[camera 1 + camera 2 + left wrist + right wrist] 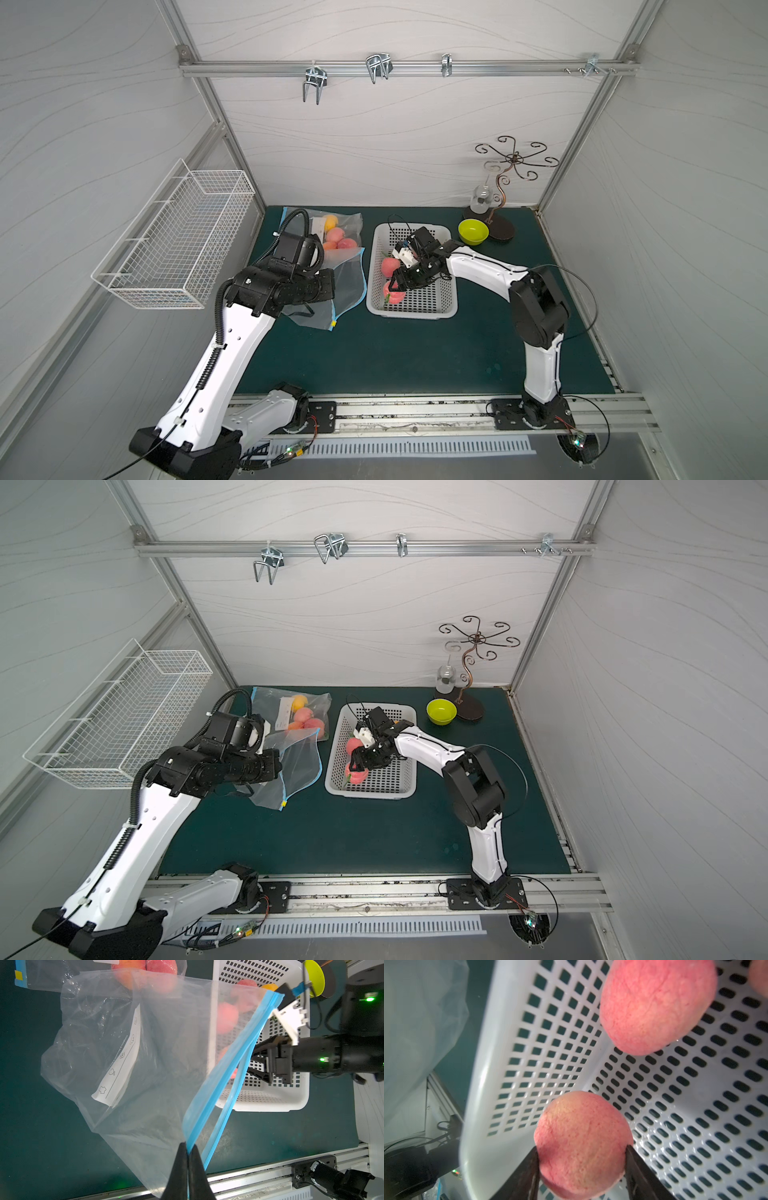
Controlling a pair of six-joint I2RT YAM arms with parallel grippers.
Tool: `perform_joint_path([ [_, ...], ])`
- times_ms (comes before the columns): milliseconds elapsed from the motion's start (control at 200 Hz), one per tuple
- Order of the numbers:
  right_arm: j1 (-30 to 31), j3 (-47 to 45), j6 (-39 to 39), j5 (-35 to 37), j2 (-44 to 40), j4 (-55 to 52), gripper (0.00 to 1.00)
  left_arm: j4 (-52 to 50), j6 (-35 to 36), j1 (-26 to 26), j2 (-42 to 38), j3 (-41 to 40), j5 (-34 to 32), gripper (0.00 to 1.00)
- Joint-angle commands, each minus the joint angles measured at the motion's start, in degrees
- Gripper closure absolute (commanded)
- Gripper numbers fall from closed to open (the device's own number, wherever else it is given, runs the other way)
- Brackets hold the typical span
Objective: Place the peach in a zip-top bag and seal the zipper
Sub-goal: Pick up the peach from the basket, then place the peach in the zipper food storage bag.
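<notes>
In the white perforated basket [415, 313] [370, 792] lies a pink peach [583, 1142] [395, 294] near its front left corner. My right gripper [582, 1148] [390, 289] reaches down into the basket, and its two dark fingers press on opposite sides of this peach. Just behind it sits a second peach [656, 1005] [389, 265]. Left of the basket, a clear zip-top bag [145, 1053] [349, 286] [301, 762] with a blue zipper strip is lifted, its mouth gaping toward the basket. My left gripper [188, 1151] is shut on one lip of that blue strip.
A second clear bag [336, 232] [303, 712] holding several fruits lies at the back left of the green mat. A green bowl [473, 231], a dark metal hook stand [500, 224] and a glass stand at the back right. A white wire basket [174, 249] hangs on the left wall.
</notes>
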Motion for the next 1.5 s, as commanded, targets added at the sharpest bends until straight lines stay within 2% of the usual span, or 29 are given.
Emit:
perform_joint_path([
  [0,-0.6,0.1,0.8,-5.4,-8.9,3.1,0.46,0.9,0.1,0.3,-0.7,1.0,0.2,1.0],
  [200,-0.6,0.4,1.9,-13.4,-17.0,6.8,0.46,1.3,-0.9,0.3,-0.4,1.1,0.3,1.0],
  [360,1.6,1.3,3.4,-19.2,-18.9,11.0,0.46,2.8,-2.8,0.3,0.0,1.0,3.2,1.0],
  [500,5.3,4.5,2.4,-17.1,-16.3,10.5,0.46,3.9,-4.1,0.2,-0.1,2.2,6.3,1.0],
  [805,10.8,14.0,-1.3,-3.6,-7.4,2.1,0.46,4.6,-6.4,0.3,-0.8,5.5,10.6,1.0],
  [990,12.5,17.4,-4.0,3.5,-4.8,-1.9,0.42,5.0,-7.1,0.3,-1.5,5.8,10.9,1.0],
  [1191,12.9,21.6,-7.0,1.2,-3.3,-5.5,0.3,5.5,-7.4,0.3,-2.0,5.3,10.2,1.0],
  [1346,12.5,20.3,-7.3,-1.3,-7.3,-3.0,0.27,5.3,-7.2,0.4,-2.0,5.0,8.8,1.0],
  [1496,9.4,16.7,-5.1,-5.1,-12.0,1.1,0.26,5.8,-7.5,0.4,-2.5,5.1,8.2,1.0],
])
